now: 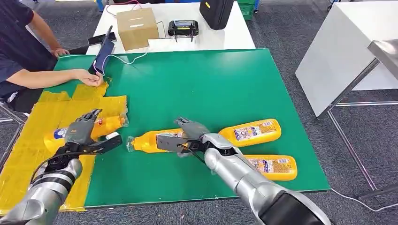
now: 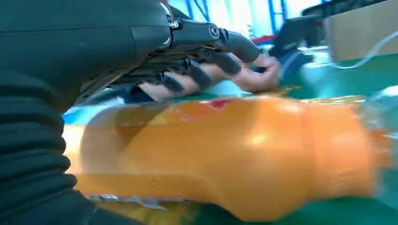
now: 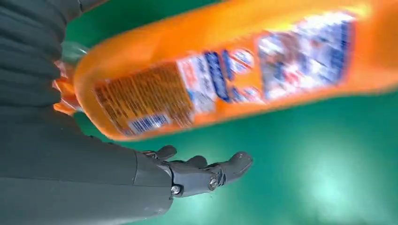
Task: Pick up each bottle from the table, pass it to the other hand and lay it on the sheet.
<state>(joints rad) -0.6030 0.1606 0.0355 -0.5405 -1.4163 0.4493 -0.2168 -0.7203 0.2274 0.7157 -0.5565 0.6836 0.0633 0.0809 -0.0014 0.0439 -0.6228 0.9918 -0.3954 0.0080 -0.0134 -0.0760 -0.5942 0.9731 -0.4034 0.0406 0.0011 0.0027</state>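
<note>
Our left hand (image 1: 83,132) is hovering with fingers spread over an orange bottle (image 1: 107,125) lying on the yellow sheet (image 1: 28,154), holding nothing; in the left wrist view that bottle (image 2: 244,154) is lying close under the fingers (image 2: 199,75). Our right hand (image 1: 184,137) is reaching over a second bottle (image 1: 150,140) lying on the green mat (image 1: 206,89), just beside the sheet; the fingers are open, not closing on it. In the right wrist view the fingers (image 3: 206,171) are standing apart from a labelled bottle (image 3: 220,70). Two more bottles, one (image 1: 251,132) just beyond our right forearm and another (image 1: 272,167) near the mat's front edge, are lying on the green. A person's hand (image 1: 89,77) is resting at the sheet's far corner.
</note>
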